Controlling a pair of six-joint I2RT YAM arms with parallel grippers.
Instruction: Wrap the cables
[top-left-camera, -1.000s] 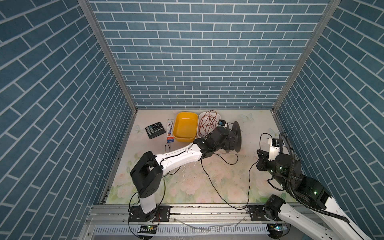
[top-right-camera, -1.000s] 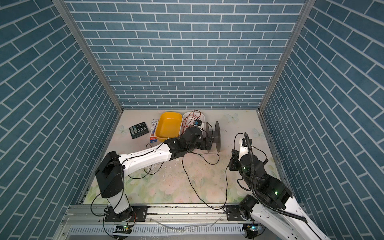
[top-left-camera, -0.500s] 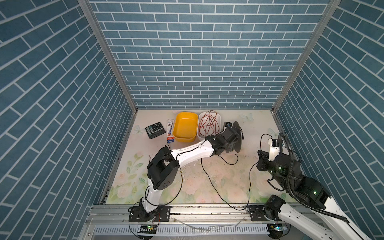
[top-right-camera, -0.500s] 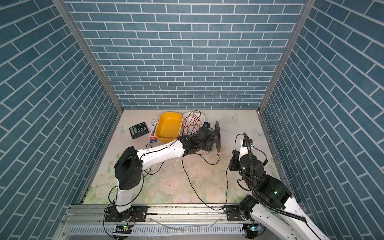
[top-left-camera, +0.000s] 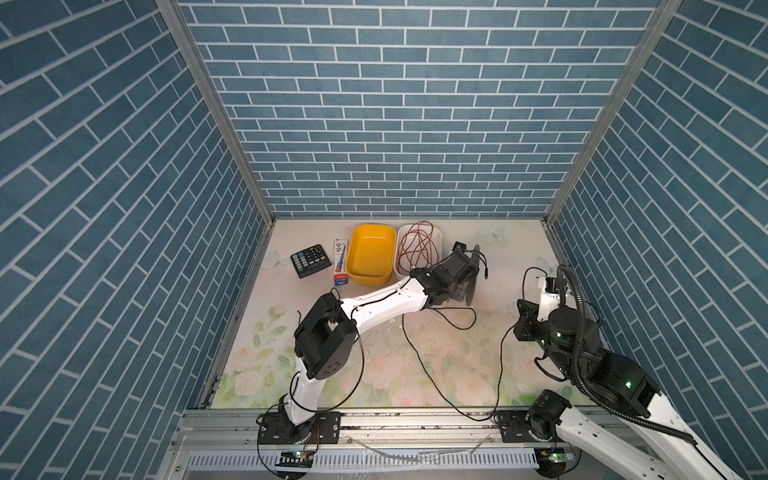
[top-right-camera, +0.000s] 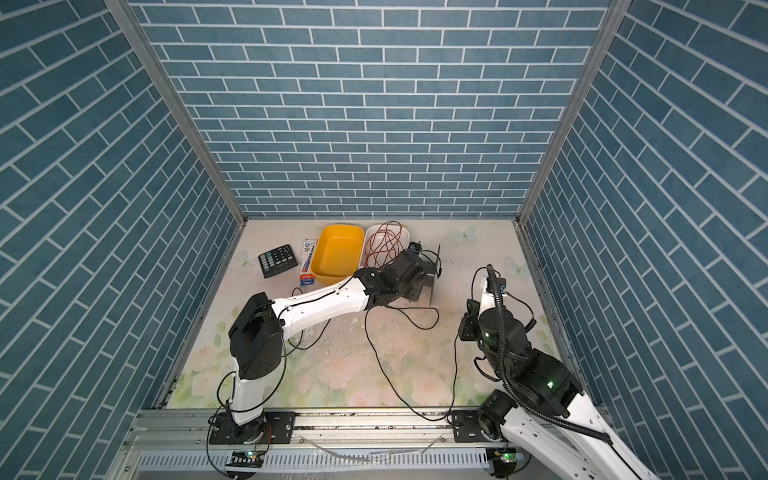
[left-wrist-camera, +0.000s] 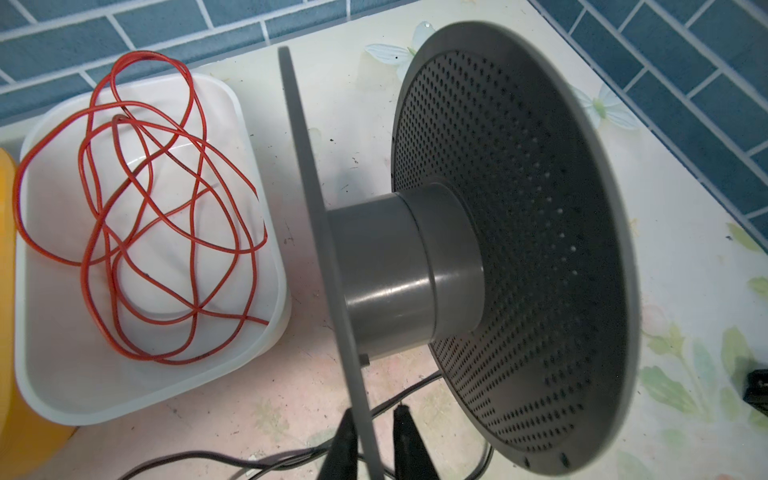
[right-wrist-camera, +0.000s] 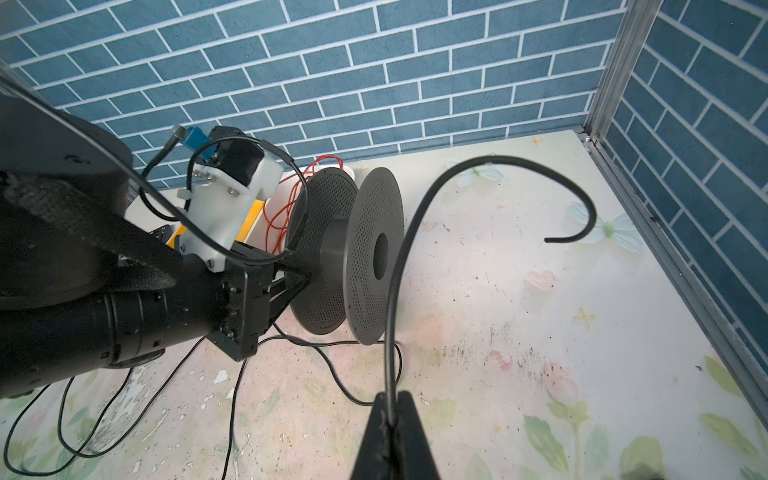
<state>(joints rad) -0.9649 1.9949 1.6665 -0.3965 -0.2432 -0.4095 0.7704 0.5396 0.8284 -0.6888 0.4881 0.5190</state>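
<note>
Black cable (right-wrist-camera: 498, 157) clamped in right pincer (right-wrist-camera: 392, 402); packet (top-left-camera: 340, 264) print illegible.

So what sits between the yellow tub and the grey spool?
A white tub holding a loose tangle of red wire, flanked by the yellow tub and the grey spool. Both top views and the left wrist view show it.

We count one black cable (right-wrist-camera: 498, 158) and one grey spool (left-wrist-camera: 399, 270). We count one yellow tray (top-left-camera: 371, 257) and one white tray (left-wrist-camera: 124, 382), so two trays together, and one bundle of red wire (top-left-camera: 417, 248). We also count one calculator (top-left-camera: 310, 260), one flat packet (top-left-camera: 340, 262) and two robot arms, the left arm (top-left-camera: 386, 303) and the right arm (top-left-camera: 602, 370).
</note>
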